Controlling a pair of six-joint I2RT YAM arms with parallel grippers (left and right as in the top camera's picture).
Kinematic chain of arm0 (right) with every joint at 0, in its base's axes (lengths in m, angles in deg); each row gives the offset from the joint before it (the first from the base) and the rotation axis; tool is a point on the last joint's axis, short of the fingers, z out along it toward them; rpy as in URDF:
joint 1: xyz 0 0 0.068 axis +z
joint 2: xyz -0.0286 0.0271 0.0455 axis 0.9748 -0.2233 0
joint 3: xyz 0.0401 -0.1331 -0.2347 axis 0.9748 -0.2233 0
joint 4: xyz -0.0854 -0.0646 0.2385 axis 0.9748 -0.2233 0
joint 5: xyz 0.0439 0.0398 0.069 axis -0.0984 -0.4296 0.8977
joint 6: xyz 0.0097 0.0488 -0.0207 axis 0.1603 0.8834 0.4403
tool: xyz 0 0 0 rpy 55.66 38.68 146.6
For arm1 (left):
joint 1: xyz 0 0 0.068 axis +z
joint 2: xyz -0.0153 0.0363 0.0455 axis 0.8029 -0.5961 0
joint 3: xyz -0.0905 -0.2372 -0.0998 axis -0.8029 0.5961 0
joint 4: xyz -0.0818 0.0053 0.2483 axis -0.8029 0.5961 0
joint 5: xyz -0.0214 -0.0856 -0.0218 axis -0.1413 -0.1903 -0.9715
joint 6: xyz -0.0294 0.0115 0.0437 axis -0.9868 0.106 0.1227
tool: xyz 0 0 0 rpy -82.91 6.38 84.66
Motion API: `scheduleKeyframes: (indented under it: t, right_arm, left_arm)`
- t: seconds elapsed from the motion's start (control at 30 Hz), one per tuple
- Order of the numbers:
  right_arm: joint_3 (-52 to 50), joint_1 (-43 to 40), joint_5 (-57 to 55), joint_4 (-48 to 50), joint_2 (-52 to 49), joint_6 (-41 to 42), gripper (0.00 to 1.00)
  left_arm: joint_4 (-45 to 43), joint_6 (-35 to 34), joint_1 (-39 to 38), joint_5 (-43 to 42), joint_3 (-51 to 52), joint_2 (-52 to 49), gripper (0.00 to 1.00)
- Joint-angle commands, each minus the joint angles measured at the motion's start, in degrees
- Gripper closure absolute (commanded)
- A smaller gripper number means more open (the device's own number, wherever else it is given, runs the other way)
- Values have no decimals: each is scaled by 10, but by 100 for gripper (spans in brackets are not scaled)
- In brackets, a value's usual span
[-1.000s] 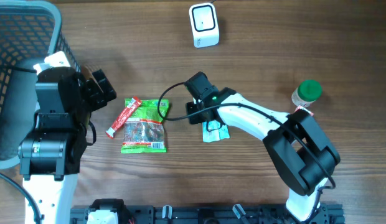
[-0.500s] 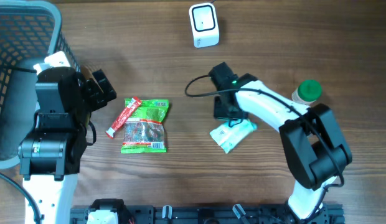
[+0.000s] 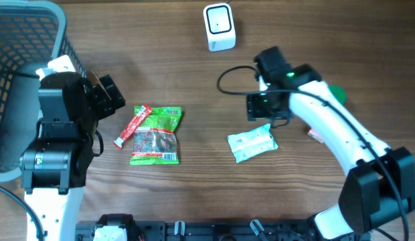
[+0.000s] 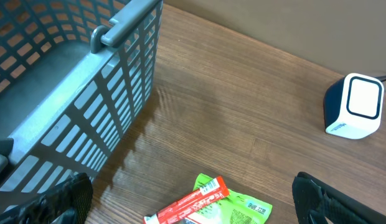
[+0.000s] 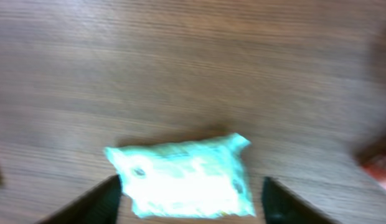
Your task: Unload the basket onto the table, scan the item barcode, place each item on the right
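The pale green packet (image 3: 253, 143) lies flat on the table (image 3: 194, 194), well apart from the white scanner (image 3: 219, 27). The right end effector (image 5: 192, 183) hovers just above it, fingers spread wide (gripping nothing). The left end effector (image 4: 190, 182) also stands wide, beside the basket (image 4: 87, 93).

We see a brown wooden table (image 3: 160, 60). A white scanner (image 3: 219, 27) stands near its far edge. Toward the middle a pale green packet (image 3: 252, 143) lies flat, slightly askew. Well to its left lies a green snack bag (image 3: 156, 136), with a red stick packet (image 3: 132, 126) slanting against its top left corner. A grey mesh basket (image 3: 33, 33) sits at the far left, and a green-capped bottle (image 3: 336, 94) stands at the right, partly hidden.
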State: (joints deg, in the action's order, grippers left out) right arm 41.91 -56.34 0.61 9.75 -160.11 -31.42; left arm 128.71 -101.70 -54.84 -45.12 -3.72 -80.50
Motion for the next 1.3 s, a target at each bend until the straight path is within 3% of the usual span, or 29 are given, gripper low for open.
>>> scheduleKeyframes:
  t: [0.0, 0.13, 0.43, 0.67, 0.93, 1.27]
  right_arm:
    - [-26, -45, 78, 0, -2, -112, 16]
    - [-75, -73, 124, 29, -3, -141, 14]
    - [-221, -82, 191, 212, -3, -154, 15]
    - [-315, -82, 190, 311, -3, -137, 30]
    - [-276, -85, 201, 286, 0, -136, 31]
    - [-177, -86, 201, 143, 1, -123, 26]
  left_arm:
    - [-2, 3, 3, 5, -8, 0, 0]
    - [-2, 3, 3, 5, -8, 0, 0]
    - [-2, 3, 3, 5, -8, 0, 0]
    - [-2, 3, 3, 5, -8, 0, 0]
    - [-2, 3, 3, 5, -8, 0, 0]
    - [-2, 3, 3, 5, -8, 0, 0]
